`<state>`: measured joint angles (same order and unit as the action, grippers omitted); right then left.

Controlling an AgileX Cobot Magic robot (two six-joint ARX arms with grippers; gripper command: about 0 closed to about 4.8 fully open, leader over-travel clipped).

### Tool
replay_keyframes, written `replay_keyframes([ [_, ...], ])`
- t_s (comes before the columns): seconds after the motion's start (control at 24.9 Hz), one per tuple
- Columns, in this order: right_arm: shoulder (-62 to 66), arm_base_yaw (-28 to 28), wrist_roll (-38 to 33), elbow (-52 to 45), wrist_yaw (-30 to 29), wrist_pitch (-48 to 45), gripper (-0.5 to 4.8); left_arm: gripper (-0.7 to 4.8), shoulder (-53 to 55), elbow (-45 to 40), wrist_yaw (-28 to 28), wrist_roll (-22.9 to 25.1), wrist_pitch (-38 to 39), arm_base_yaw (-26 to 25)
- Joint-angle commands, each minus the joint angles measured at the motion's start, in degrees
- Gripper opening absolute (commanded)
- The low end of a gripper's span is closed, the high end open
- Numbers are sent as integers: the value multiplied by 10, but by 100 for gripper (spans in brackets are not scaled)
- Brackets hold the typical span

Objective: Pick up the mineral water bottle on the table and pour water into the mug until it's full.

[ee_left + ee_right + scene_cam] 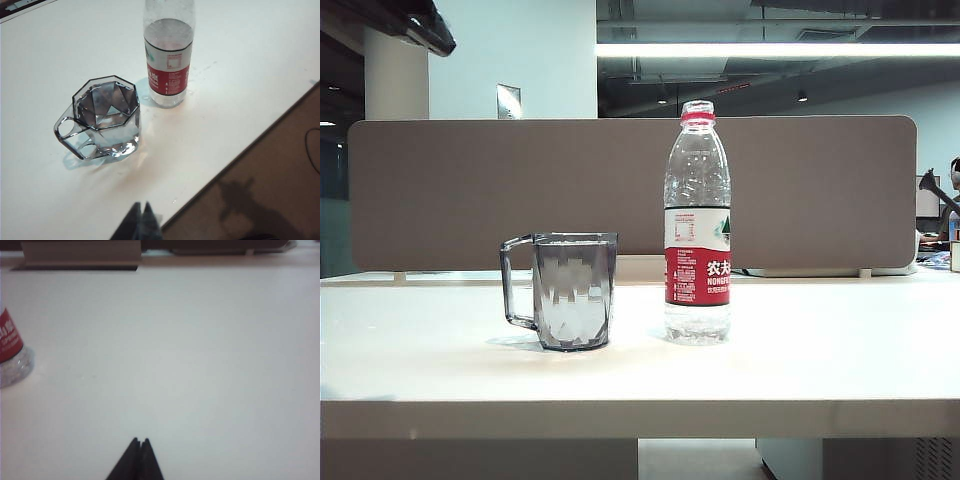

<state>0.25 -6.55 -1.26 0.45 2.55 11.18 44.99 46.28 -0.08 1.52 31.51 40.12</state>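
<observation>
Exterior view: mineral water bottle [697,225] upright, uncapped, just right of the mug [570,290] on the table [820,360]; left gripper visible at top left.
Left wrist view: left gripper [141,207] pressed together, hovering above the table edge, mug and bottle beyond it, apart; water [107,107] seems already in the mug.
Right wrist view: right gripper [140,441] pinched shut, empty, bottle well off to one side.
Risk: open bottle could tip if bumped on approach.

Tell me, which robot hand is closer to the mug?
Probably left. The left gripper hangs shut above the table edge near the mug. The right gripper, also shut, sees only the bottle, not the mug.
</observation>
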Motion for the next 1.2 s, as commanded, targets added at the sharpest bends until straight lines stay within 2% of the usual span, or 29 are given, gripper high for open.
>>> replay_keyframes([
  [0.04,-2,12,3,-4,3,-9,10,-5,-1,1,1,0,-7,0],
  [0.2,-2,12,30,-4,3,-9,11,-5,-1,1,1,0,-7,0],
  [0.88,-2,8,30,-4,3,-9,11,-5,-9,0,0,0,-5,-5],
  [0.96,-2,8,30,-4,3,-9,11,-5,-21,0,26,0,-6,-23],
  [1.04,-2,9,30,-4,3,-9,11,-5,-37,0,61,0,-5,-61],
  [1.2,-2,8,30,-4,3,-9,11,-5,-77,-11,78,-9,-7,-165],
])
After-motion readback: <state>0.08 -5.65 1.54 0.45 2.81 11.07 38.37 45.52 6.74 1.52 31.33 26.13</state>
